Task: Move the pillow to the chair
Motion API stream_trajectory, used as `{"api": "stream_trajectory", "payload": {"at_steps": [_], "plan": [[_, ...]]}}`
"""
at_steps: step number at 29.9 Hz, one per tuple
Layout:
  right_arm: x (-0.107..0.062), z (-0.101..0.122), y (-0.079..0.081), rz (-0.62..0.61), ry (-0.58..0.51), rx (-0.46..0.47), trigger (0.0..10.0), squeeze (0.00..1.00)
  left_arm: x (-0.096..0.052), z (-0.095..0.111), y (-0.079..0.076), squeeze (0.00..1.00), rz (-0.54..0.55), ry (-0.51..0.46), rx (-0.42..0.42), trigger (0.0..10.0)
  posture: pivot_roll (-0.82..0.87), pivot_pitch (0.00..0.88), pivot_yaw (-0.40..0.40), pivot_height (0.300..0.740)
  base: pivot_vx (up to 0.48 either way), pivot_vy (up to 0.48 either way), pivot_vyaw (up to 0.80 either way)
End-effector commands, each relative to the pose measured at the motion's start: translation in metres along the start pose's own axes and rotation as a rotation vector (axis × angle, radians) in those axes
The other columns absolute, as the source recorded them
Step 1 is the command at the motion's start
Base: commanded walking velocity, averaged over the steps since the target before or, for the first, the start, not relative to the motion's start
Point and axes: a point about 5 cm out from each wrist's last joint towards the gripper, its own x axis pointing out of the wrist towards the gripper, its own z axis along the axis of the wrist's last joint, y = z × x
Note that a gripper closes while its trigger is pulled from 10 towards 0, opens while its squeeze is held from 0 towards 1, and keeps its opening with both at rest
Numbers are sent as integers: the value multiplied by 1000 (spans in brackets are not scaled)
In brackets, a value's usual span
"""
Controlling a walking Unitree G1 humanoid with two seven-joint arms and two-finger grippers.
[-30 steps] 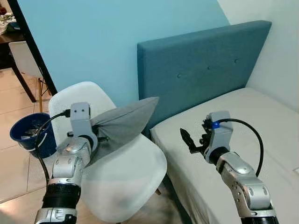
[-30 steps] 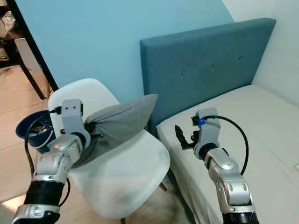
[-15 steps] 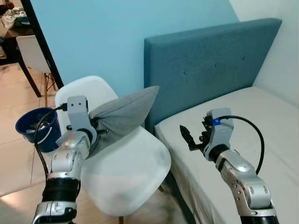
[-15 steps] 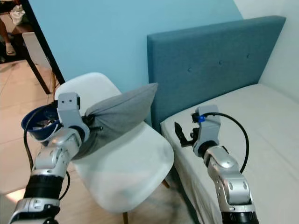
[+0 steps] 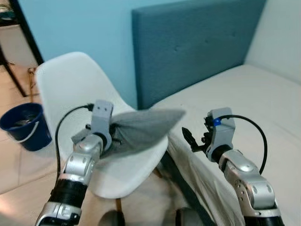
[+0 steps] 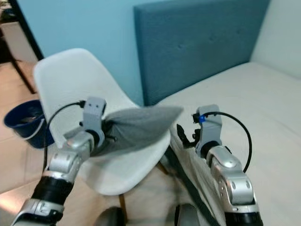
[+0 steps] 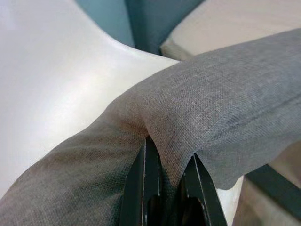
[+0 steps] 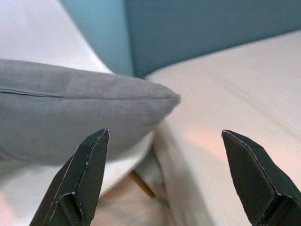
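Grey pillow (image 5: 141, 133) was pinched at one edge by left gripper (image 7: 170, 179), fabric bunched betw. its fingers, and held low over white chair (image 5: 70, 89) seat, presumably for release. Right gripper (image 5: 188, 139) was spread wide, empty, beside bed (image 5: 244, 99).

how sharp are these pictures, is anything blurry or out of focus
Left eye view: fairly sharp on the white chair, soft on the grey pillow and along the bottom edge. Left wrist view: the pillow's weave is crisp by the left tool, the bed behind is soft. Right wrist view: the right tool fingertips are sharp, the background slightly blurred.
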Motion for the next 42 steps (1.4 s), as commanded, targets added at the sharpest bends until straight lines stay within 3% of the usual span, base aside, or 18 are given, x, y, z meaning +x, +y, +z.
{"api": "stream_trajectory", "payload": {"at_steps": [1,3,4,10,14,16,22,28,34,40,41,42], "plan": [[1,1,2,3,9,-14,10000,0,0,8,5,0,49,-35,26,10000,-108,46,48,570,0,0,0],[1,2,1,-9,9,-17,10000,0,1,3,7,0,82,-3,42,10000,-108,47,48,565,0,0,0],[2,4,0,-18,8,-22,10000,0,1,-6,11,0,149,48,69,10000,-109,46,48,555,0,0,0],[1,3,-1,-19,14,-22,10000,0,-1,-7,24,0,242,59,117,10000,-108,46,46,540,0,0,0],[-1,4,1,8,0,-3,10000,0,-8,-10,67,0,431,62,89,10000,-108,41,47,536,0,0,0],[-1,4,2,17,1,3,10000,0,-11,-15,82,0,487,72,117,10000,-105,40,47,536,0,0,0],[0,4,4,33,7,12,10000,0,-17,-27,100,0,564,113,134,10000,-104,42,44,536,0,0,0],[0,4,4,40,14,13,10000,0,-38,-44,131,0,693,163,131,10000,-101,31,46,536,0,0,0],[-1,1,4,45,26,13,10000,0,-49,-54,136,0,722,196,109,10000,-95,24,48,536,0,0,0],[-2,-4,14,120,66,37,10000,0,-52,-75,111,0,629,275,-38,10000,-96,20,52,536,0,0,0],[-3,-5,20,176,78,61,10000,0,-52,-79,102,102,591,292,-83,10000,-96,20,52,536,0,0,0],[-3,-5,20,176,78,61,10000,0,-52,-79,102,102,591,292,-83,10000,-96,20,52,536,0,0,0]]}}
